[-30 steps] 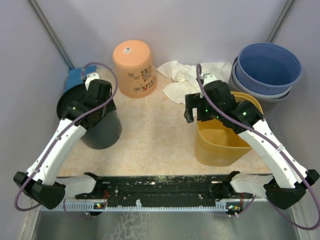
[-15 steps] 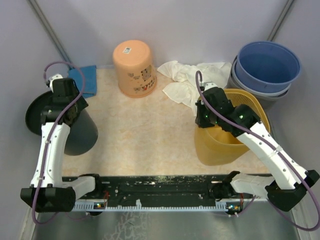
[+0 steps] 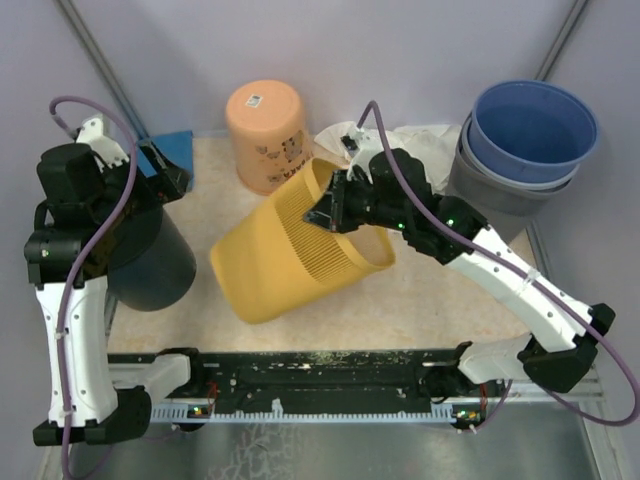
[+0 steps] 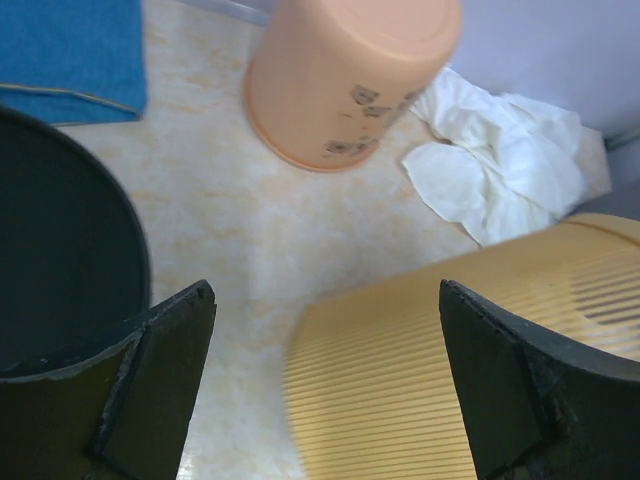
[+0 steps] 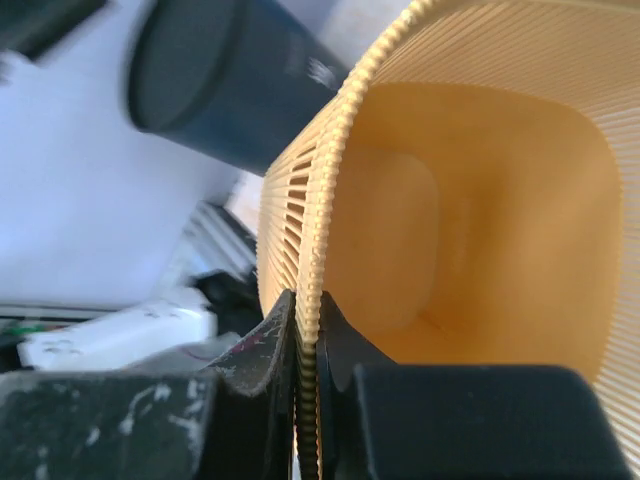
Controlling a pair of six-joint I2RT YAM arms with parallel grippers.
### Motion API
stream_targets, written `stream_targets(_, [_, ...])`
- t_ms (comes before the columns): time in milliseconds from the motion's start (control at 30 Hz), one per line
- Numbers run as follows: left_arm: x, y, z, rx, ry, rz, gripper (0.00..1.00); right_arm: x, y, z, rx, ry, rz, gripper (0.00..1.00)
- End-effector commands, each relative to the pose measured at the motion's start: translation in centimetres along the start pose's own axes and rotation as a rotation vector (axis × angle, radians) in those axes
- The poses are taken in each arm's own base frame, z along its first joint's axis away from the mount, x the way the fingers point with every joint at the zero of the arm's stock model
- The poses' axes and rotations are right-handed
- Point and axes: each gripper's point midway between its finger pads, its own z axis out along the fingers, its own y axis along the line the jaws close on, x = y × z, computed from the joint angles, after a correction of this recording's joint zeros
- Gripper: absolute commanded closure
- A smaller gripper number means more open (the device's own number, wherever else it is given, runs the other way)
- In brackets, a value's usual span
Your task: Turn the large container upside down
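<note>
Over the table now: the yellow ribbed container (image 3: 290, 250) is tipped right over on its side in the middle of the work area. Its open mouth faces back and to the right, and its base points toward the near-left corner. Whether its lower wall touches the surface, I cannot tell.

The right gripper (image 3: 328, 210) has it by the rim. In the wrist view the two fingers (image 5: 255, 350) are pinched tight on the slatted edge, one inside and one outside, with the smooth yellow interior open beyond them.

The left gripper (image 4: 325, 300) is raised at the left side, its fingers spread wide with nothing between them. The dark bin (image 3: 155, 270) stands upright below it, just beside the container's base.

The tabletop (image 3: 420, 300) is a beige, marbled sheet. An upside-down peach bucket (image 3: 267, 135) with small printed motifs stands at the back, close to the container's rim. A crumpled white cloth (image 3: 425, 140) lies to its right and a blue cloth (image 4: 70, 45) is in the back-left corner. Stacked blue tubs (image 3: 535, 125) sit at the far right.

Plain pale lilac walls (image 3: 400, 50) close in the back and sides, with slanted metal poles (image 3: 100, 60) in the corners. A black rail (image 3: 320, 375) runs along the near edge.
</note>
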Motion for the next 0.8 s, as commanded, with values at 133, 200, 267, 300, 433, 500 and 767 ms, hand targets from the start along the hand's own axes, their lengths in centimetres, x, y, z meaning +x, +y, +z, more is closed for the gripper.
stream_targets(133, [2.3, -6.5, 0.0, 0.374, 0.121, -0.103, 0.02, -7.7, 6.1, 0.4, -0.352, -0.371, 0.22, 1.0])
stream_targets(200, [2.8, -6.9, 0.3, 0.405, 0.136, -0.119, 0.02, -7.0, 4.3, 0.7, -0.353, -0.392, 0.29, 1.0])
stream_targets(267, [3.4, -7.1, 0.7, 0.422, 0.159, -0.127, 0.02, -5.7, 1.4, 1.0, -0.356, -0.408, 0.391, 1.0])
stream_targets(300, [3.7, -7.2, 0.9, 0.43, 0.169, -0.129, 0.02, -5.2, 0.1, 0.8, -0.374, -0.422, 0.451, 1.0])
stream_targets(433, [4.7, -8.0, 1.4, 0.461, 0.207, -0.126, 0.01, -2.3, -5.2, 0.0, -0.392, -0.446, 0.622, 1.0])
stream_targets(500, [5.5, -8.9, 1.6, 0.48, 0.237, -0.12, 0.0, -1.3, -6.9, -0.4, -0.345, -0.44, 0.629, 1.0])
stream_targets(767, [11.5, -12.9, 3.8, 0.464, 0.367, -0.023, 0.0, 3.5, -11.6, -2.2, -0.017, -0.353, 0.507, 0.49])
